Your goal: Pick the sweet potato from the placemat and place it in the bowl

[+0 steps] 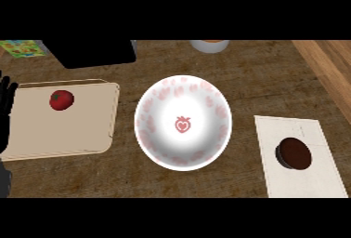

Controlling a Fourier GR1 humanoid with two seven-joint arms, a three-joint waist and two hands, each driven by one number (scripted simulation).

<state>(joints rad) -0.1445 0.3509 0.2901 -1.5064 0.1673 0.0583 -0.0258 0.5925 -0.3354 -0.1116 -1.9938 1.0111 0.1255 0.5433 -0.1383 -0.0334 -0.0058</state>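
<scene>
Closest to me, on my right side, is a pale placemat (302,160) with a dark brown, roundish thing on it, which I take to be the sweet potato (294,153). It looks nearly round from up here, a bit taller than wide, so I cannot pick out a clear long way. My left hand (7,100) rests open at the far left edge, fingers up, holding nothing. My right hand does not show at all, so I cannot tell how it is. Since the potato lies far to the right, I think my right hand should go for it. Just left of the placemat sits the white bowl (147,116) with pink marks, and nothing is in it. Left of that, a red tomato (61,100) lies on a tan board (82,135).
</scene>
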